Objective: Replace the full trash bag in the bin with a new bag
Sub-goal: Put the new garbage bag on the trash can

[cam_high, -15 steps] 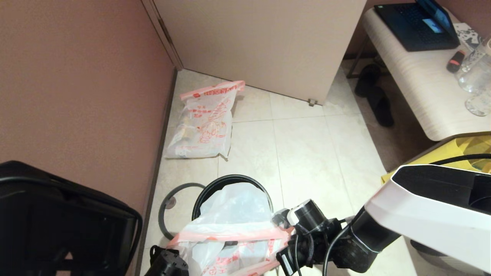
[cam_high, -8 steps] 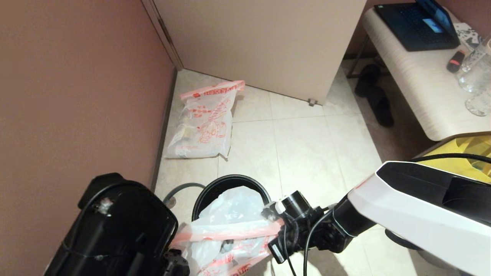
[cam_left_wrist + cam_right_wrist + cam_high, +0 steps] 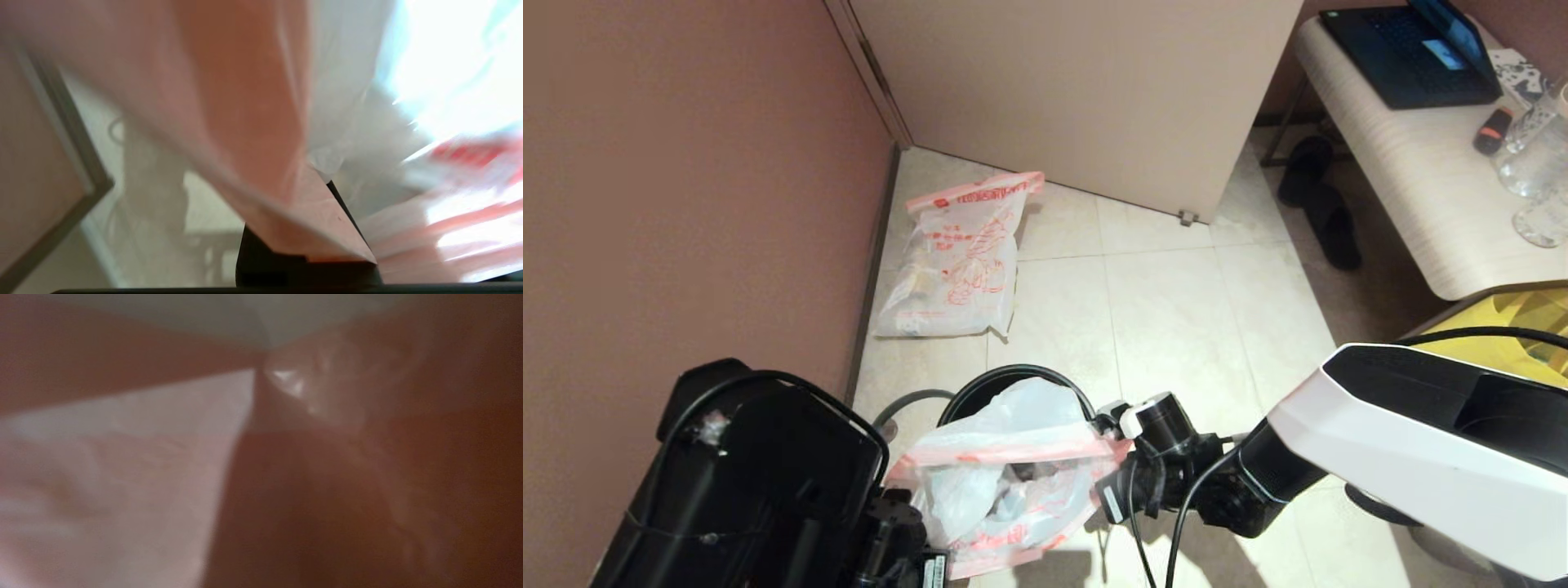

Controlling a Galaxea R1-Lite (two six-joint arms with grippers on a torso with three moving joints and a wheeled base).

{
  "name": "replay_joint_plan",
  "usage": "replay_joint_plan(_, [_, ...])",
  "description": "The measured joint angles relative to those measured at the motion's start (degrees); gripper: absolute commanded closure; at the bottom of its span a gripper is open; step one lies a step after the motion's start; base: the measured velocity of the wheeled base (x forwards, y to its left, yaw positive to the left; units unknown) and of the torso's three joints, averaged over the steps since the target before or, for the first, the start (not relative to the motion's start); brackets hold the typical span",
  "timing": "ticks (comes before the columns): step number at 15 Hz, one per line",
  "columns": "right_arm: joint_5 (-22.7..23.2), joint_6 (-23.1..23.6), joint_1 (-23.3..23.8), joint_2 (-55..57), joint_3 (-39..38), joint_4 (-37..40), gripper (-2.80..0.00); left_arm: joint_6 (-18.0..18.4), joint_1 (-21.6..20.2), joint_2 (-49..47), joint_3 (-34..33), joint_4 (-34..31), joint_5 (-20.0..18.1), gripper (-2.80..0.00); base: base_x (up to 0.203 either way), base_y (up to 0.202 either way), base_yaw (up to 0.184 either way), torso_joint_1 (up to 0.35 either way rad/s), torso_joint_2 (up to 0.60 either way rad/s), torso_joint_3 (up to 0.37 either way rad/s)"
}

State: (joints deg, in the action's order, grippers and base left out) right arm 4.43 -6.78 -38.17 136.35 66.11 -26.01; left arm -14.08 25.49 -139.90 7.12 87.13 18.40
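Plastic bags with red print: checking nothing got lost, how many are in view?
2. The full trash bag lies against the wall; the new bag is stretched over the bin.

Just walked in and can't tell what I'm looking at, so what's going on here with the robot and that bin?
The robot is changing a bin liner. Both arms hold the new bag stretched by its pink mouth band over the bin: the left tool is shut on one end, the right tool on the other. The bag is not seated inside yet. The bin's grey ring lies on the floor beside it. The full trash bag already lies on the floor by the wall.
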Motion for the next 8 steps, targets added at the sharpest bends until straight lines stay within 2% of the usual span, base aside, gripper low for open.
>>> replay_joint_plan(6, [0.17, -0.28, 0.54, -1.54, -0.88, 0.19, 0.0, -1.12, -0.2, 4.23, 2.72, 0.05, 1.74, 0.0, 0.0, 0.0, 0.0, 0.0, 0.0, 0.0])
replay_joint_plan(7, [0.2, -0.29, 0.55, -2.05, -1.12, 0.24, 0.0, -1.11, -0.11, 4.69, 2.83, 0.06, 2.08, -2.8, 0.0, 0.0, 0.0, 0.0, 0.0, 0.0])
replay_joint_plan(8, [0.23, -0.29, 0.51, -2.76, -1.48, 0.22, 0.0, -1.15, 0.17, 5.45, 2.86, 0.0, 2.51, -2.8, 0.0, 0.0, 0.0, 0.0, 0.0, 0.0])
